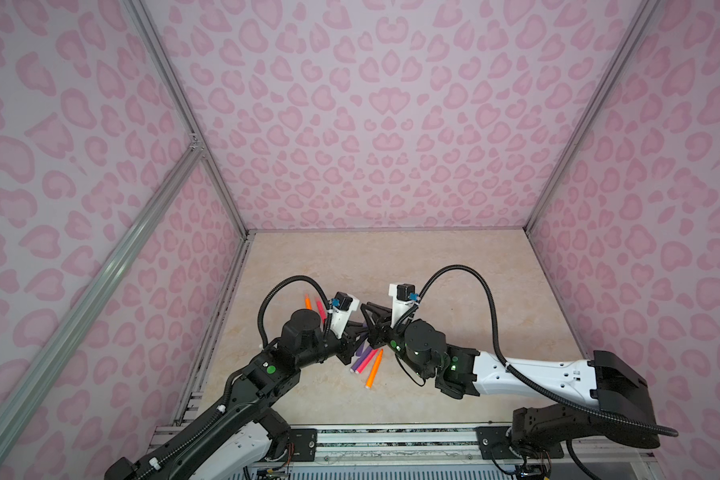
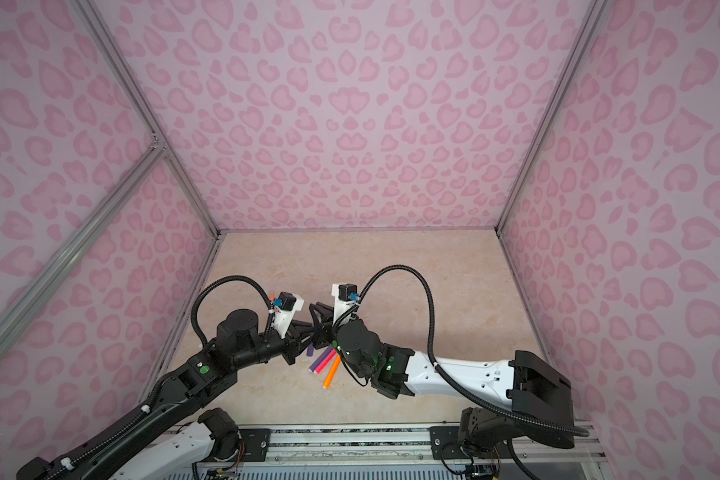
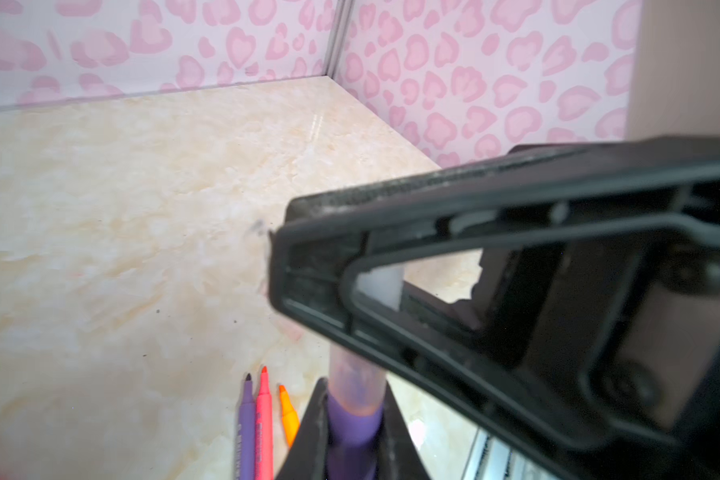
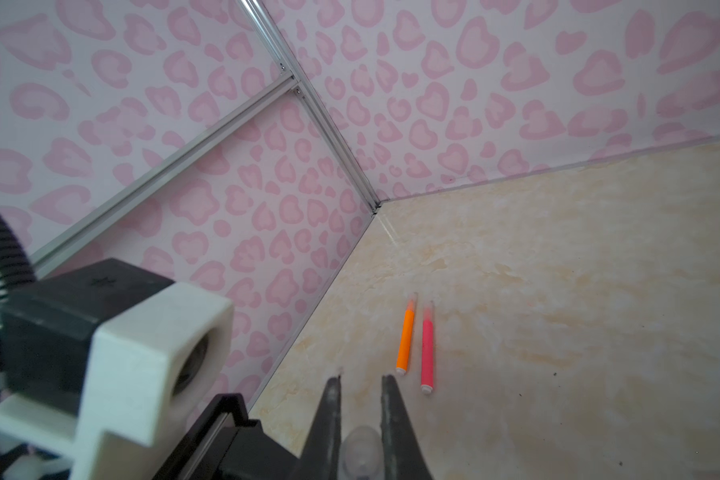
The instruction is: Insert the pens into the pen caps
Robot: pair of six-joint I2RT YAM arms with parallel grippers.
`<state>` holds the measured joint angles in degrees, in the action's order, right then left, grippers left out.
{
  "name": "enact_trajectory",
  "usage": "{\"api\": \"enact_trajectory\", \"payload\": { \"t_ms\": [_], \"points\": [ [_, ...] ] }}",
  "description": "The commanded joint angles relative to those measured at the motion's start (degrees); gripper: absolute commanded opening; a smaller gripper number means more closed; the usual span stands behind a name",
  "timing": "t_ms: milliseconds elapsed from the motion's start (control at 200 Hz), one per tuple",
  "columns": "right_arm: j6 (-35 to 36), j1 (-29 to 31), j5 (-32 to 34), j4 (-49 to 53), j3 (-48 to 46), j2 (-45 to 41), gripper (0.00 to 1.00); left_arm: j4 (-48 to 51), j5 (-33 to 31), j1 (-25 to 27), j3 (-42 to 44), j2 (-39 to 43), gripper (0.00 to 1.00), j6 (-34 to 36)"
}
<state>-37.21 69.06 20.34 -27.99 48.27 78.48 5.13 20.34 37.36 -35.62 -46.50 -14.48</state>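
Note:
A purple pen is clamped in my shut left gripper. Its tip sits inside a translucent pen cap. That cap is pinched deep between the jaws of my shut right gripper, whose black fingers cross the left wrist view. In both top views the left gripper and right gripper meet above mid-table. Below them lie an uncapped purple pen, a pink pen and an orange pen, side by side.
An orange pen and a pink pen, each wearing a clear cap, lie parallel near the left wall behind the left arm. The beige table is boxed in by pink patterned walls, with a metal rail along its front edge.

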Motion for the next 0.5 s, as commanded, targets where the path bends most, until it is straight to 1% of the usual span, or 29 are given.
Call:
{"api": "enact_trajectory", "payload": {
  "t_ms": [0,55,105,150,190,240,315,360,495],
  "points": [
    [0.5,-0.6,-20.5,1.2,-2.6,-1.1,0.00,-18.5,-1.1,-2.0,-3.5,-1.8,0.04,-5.4],
    [0.6,-1.1,-23.1,0.7,-3.0,-1.7,0.00,-19.0,0.3,-2.2,-3.8,-2.3,0.04,-5.4],
    [1.1,-1.0,-23.7,1.6,-3.1,-2.2,0.00,-19.5,0.9,-2.3,-4.0,-2.5,0.04,-5.4],
    [1.6,-1.0,-23.4,3.0,-2.9,-2.6,0.00,-19.8,1.2,-2.3,-4.0,-2.3,0.04,-5.3],
    [1.9,-0.9,-21.7,4.5,-2.6,-2.8,0.00,-19.6,0.8,-2.3,-4.2,-2.1,0.04,-4.8],
    [1.2,-0.2,-17.1,9.3,-1.3,-3.0,0.00,-18.9,-1.2,-2.3,-4.4,-1.5,0.04,-4.2],
    [-0.3,1.7,-5.9,18.9,2.1,-2.3,0.00,-17.9,-6.0,-2.3,-3.9,0.0,0.04,-2.7],
    [-2.4,2.9,0.4,24.7,4.9,-1.3,0.00,-17.3,-9.7,-2.3,-3.4,1.0,0.04,-1.9],
    [-7.3,5.7,13.1,36.5,11.3,3.4,0.00,-16.4,-21.1,-0.7,-1.9,3.4,0.04,0.9]
  ]
}}
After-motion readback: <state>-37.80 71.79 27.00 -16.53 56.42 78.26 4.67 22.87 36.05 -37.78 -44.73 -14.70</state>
